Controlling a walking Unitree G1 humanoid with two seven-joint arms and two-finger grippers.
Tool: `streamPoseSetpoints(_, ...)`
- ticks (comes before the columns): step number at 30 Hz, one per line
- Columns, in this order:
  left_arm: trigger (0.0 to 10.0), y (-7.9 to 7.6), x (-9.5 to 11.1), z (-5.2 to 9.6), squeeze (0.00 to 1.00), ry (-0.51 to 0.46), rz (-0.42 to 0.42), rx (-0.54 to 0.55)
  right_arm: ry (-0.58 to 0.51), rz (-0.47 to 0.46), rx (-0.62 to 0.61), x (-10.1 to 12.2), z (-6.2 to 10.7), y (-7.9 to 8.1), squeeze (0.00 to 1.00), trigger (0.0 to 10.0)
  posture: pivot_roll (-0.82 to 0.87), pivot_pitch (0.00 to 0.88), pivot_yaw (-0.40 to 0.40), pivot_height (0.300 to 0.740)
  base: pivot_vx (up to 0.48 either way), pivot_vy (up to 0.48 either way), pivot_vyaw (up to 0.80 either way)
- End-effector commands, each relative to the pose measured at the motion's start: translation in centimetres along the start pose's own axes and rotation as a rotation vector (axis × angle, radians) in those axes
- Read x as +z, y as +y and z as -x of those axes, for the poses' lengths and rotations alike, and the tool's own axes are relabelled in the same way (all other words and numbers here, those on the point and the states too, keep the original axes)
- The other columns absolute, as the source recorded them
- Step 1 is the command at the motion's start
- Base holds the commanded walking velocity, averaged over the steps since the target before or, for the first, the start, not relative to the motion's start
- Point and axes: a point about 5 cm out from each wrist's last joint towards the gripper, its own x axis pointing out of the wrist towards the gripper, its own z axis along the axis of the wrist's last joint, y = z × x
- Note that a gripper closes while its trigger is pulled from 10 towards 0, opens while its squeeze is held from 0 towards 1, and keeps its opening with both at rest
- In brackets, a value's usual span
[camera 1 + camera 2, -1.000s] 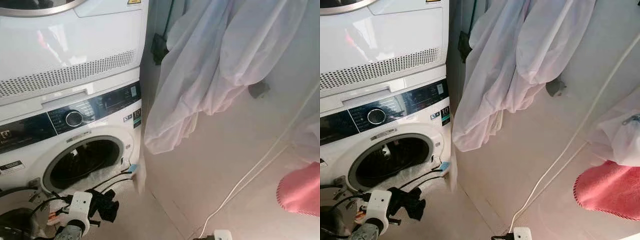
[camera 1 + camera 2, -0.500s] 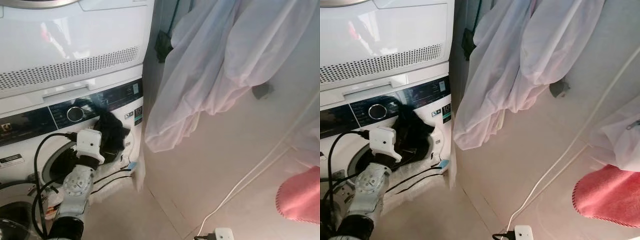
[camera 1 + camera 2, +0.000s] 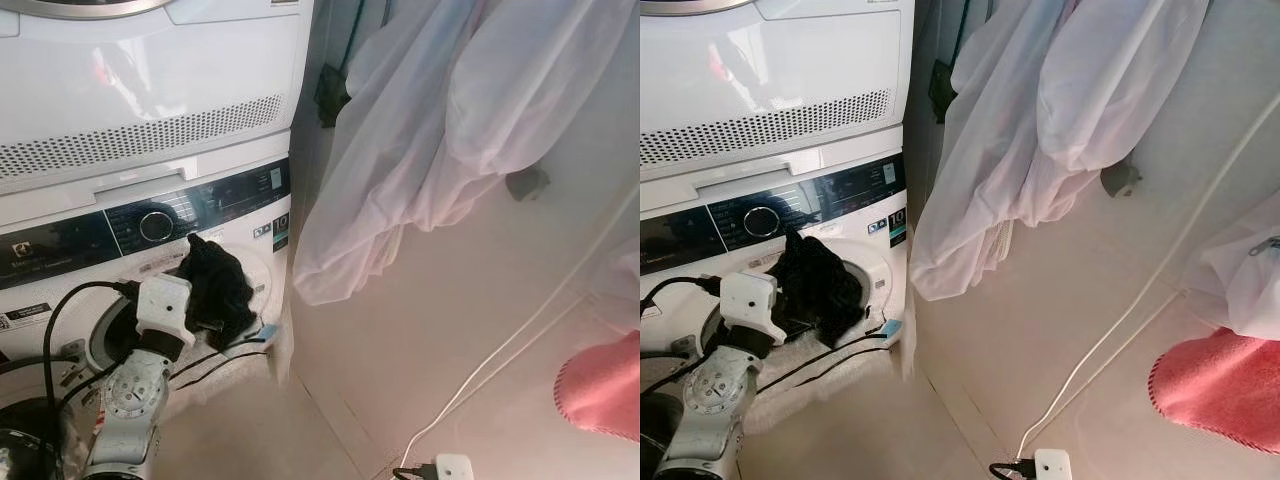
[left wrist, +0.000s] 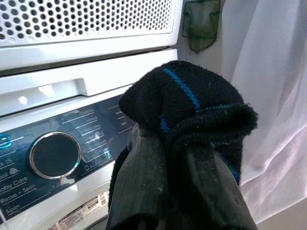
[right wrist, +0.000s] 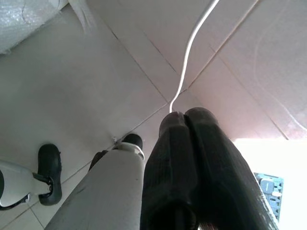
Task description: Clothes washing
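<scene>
A white front-loading washer (image 3: 60, 300) stands at the left with a dryer (image 3: 150, 80) stacked on it. Its round drum opening (image 3: 105, 340) is dark and its door hangs open at the lower left. My left gripper (image 4: 175, 143) is shut on a black sock with blue stripes (image 3: 215, 285), held up in front of the opening's upper right rim, just below the control panel dial (image 3: 155, 225). The sock drapes over the fingers and hides their tips. My right gripper (image 5: 184, 120) hangs low over the floor tiles with its fingers pressed together, empty.
White fabric (image 3: 450, 130) hangs at the right of the washer. A pink cloth (image 3: 605, 385) lies at the far right. A white cable (image 3: 520, 340) runs down towards my right gripper. Bubble wrap (image 3: 235, 360) sits under the washer's front.
My left arm rose from near the floor to the drum opening with the black sock in its grip, then dropped slightly. The camera shifted a little.
</scene>
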Motion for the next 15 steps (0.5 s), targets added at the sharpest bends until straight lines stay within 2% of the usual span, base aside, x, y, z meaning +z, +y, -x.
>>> streamPoseSetpoints(1,10.0,-0.34,0.46,-0.39,0.00,-0.013,0.019,-0.008,-0.004,-0.025,-0.018,-0.06,0.08,-0.38,0.00,10.0,0.20,0.000,-0.151,0.740,0.000,0.000,0.00)
streamPoseSetpoints(15,10.0,-0.35,0.66,-1.02,0.00,0.005,0.032,-0.005,0.024,-0.005,-0.010,-0.31,0.06,-0.21,0.00,10.0,0.20,0.000,-0.143,0.740,0.000,0.000,0.00)
